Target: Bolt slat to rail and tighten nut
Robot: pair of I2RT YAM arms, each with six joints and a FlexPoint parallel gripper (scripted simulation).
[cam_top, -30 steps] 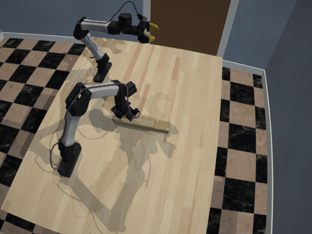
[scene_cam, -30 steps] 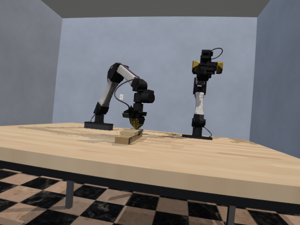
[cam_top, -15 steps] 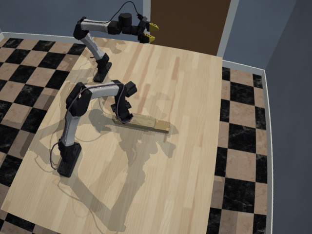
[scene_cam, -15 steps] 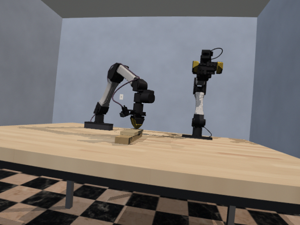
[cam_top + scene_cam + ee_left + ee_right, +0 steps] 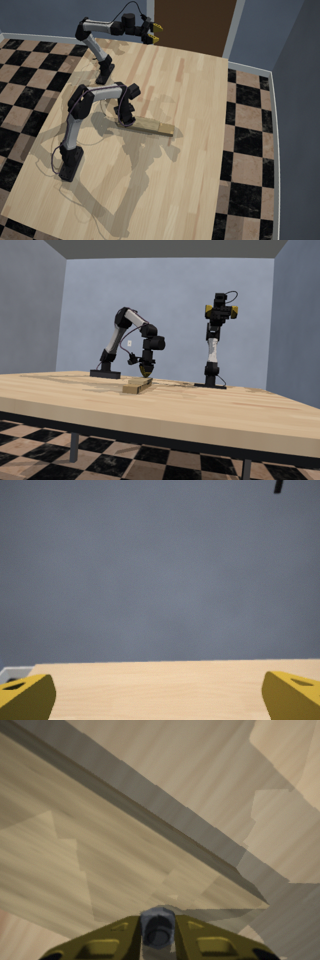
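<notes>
No readable text or numbers appear anywhere.

It looks like a plain room set up as a small robot workspace – two arms (image 5: 104, 94) (image 5: 134, 317) (image 5: 96, 27) (image 5: 212, 349) stand on a wooden surface (image 5: 196, 155) (image 5: 180, 407) with metal legs (image 5: 74, 446). Around it are blue-grey walls (image 5: 46, 18) (image 5: 175, 286) (image 5: 160, 570), a brown door (image 5: 191, 23) with pale trim, and a checkered floor (image 5: 245, 167) (image 5: 186, 459) – which kind of building, I cannot tell.
</notes>
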